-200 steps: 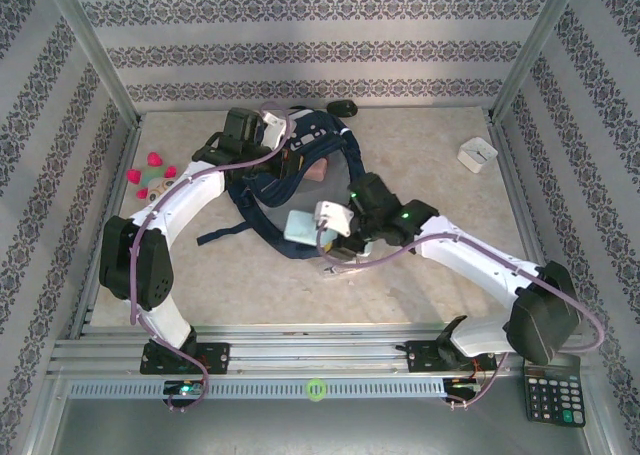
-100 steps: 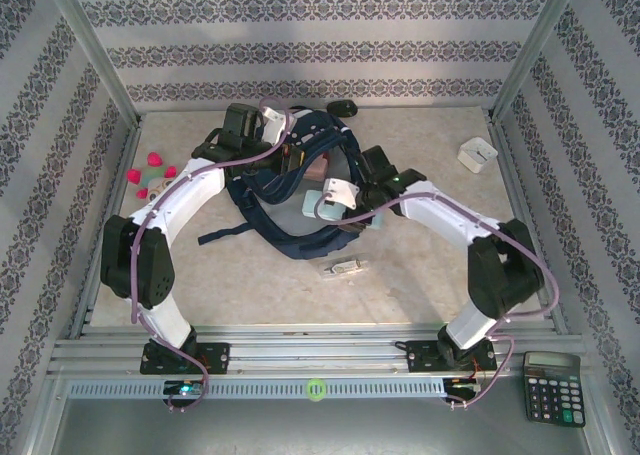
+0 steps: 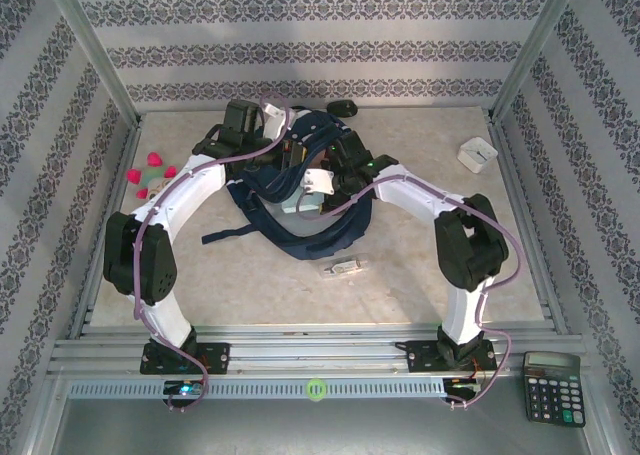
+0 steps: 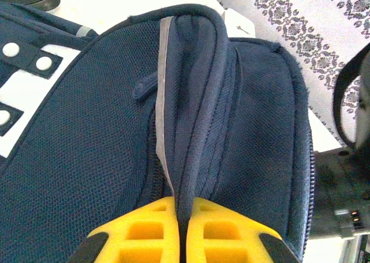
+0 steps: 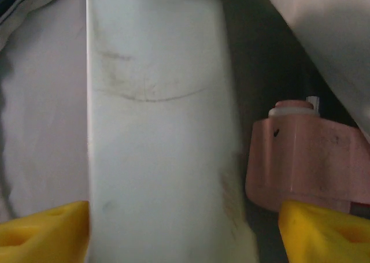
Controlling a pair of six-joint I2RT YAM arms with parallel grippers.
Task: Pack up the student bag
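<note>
Pinching student bag rim at back-centre of surface with left claw fully closed; reaching right claw inside, spread wider than pale box, probably dropping it beside pink item. Leaving red toy, white cube, small packet unpacked.

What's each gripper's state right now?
Left gripper: shut, pinching the rim of the student bag.
Right gripper: open, straddling a pale box, gap on one side.
</note>
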